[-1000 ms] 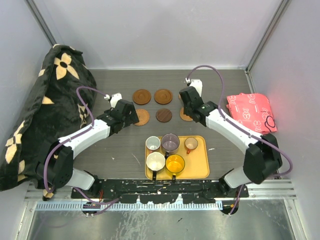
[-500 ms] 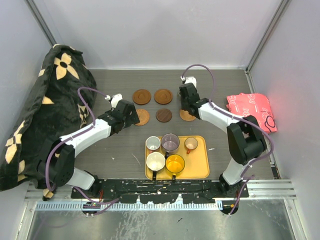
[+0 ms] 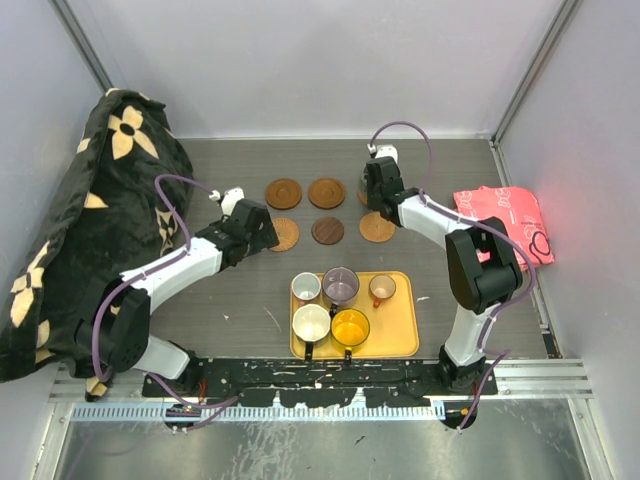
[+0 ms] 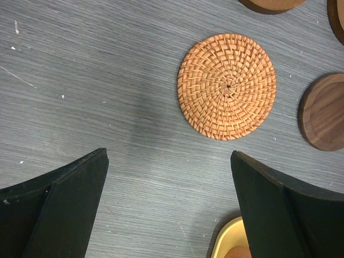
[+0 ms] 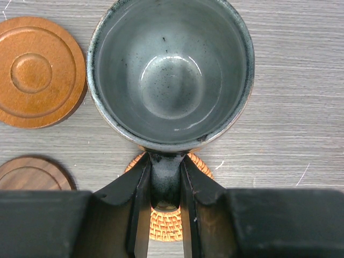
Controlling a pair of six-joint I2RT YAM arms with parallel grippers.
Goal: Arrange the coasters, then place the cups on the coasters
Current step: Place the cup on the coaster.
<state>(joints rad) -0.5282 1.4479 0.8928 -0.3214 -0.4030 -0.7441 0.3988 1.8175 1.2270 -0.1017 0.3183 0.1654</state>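
Counting coasters from above: five in full, in two rows on the table (image 3: 250,290). Back row: brown coaster (image 3: 283,192), second brown coaster (image 3: 326,192). Front row: woven coaster (image 3: 283,234), dark coaster (image 3: 327,231), second woven coaster (image 3: 377,227). Beside the right gripper (image 3: 378,185), a brown sliver; a sixth or not, cannot tell.

Counting cups: six. Five on the tray (image 3: 405,345), near the front row but apart from it: white cup (image 3: 306,287), purple cup (image 3: 340,285), small brown cup (image 3: 382,289), cream cup (image 3: 311,323), yellow cup (image 3: 350,326). Sixth, the grey-green cup (image 5: 169,75), at the back right end of the coasters, hidden from above by that gripper.

Around: black flowered cloth (image 3: 90,220) far left, pink cloth (image 3: 497,222) far right, both well apart from the coasters.

At the right gripper: clamped tight on the grey-green cup's handle, cup upright, mouth up; resting or lifted, cannot tell. At the left gripper (image 4: 167,161): spread wide, holding nothing, over bare table just short of the woven coaster.
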